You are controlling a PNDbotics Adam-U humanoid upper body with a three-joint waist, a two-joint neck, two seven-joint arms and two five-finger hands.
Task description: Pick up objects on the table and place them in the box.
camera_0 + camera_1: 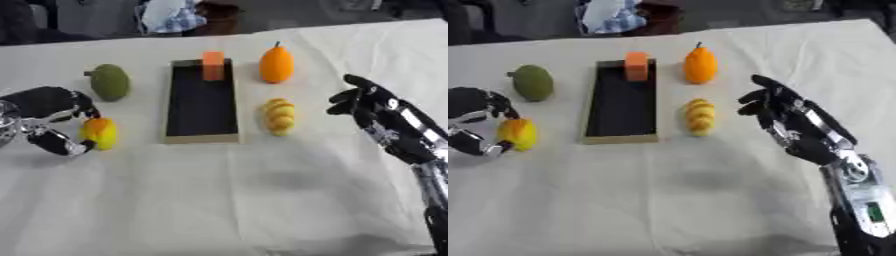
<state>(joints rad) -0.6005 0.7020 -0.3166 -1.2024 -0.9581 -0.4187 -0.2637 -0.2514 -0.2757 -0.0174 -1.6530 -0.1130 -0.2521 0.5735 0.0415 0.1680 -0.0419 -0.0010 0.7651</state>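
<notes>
Left hand (54, 122) was curled around the yellow fruit (100, 133); I'd lift it straight up, then swing over the box (202, 137). Right hand (785, 117) hung open.

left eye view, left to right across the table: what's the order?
left hand curled round a yellow fruit → green fruit → box with an orange block → striped yellow piece and orange fruit → right hand, open.

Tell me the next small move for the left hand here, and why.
Probably lift it straight up. The left hand already has its fingers curled around the yellow fruit, which still sits on the white cloth, left of the box. The right hand hangs open, holding nothing.
</notes>
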